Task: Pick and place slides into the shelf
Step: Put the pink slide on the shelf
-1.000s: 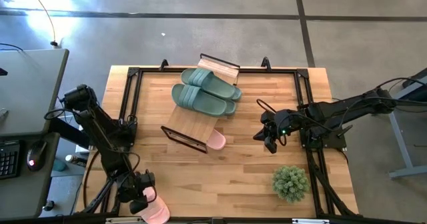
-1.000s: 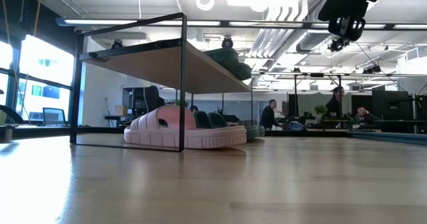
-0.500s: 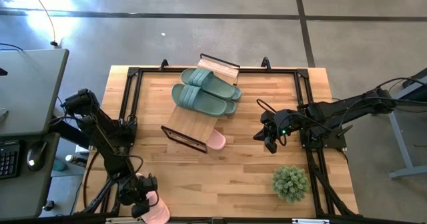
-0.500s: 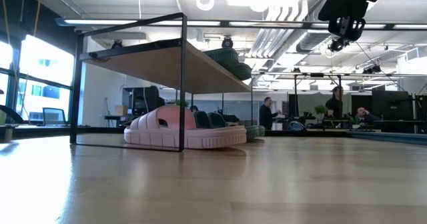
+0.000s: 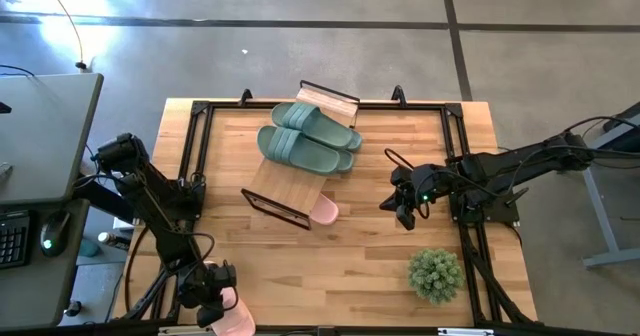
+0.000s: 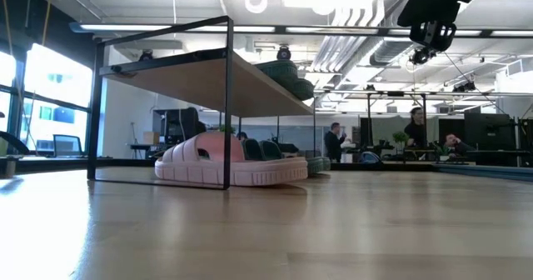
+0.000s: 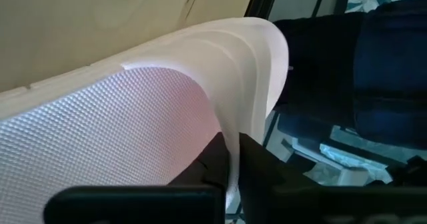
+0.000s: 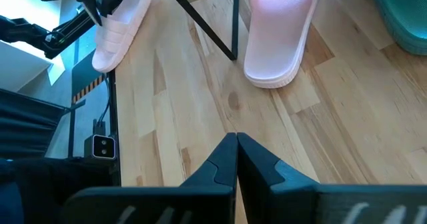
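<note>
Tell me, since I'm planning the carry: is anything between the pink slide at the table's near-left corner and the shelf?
Nothing visible: bare table lies between the pink slide, pinched by the left gripper, and the shelf. The right gripper hovers off to the side.

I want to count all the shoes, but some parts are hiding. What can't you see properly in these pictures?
- High view: the pink slide at the table's near edge is cut off by the picture's bottom, and the left gripper covers part of it.
- High view: the other pink slide is mostly hidden under the shelf; only its end shows.
- Low view: behind that slide, green shapes on the lower tier are blocked, so uncountable.
- Left wrist view: the fingers pinch the strap; the rest is cropped.
</note>
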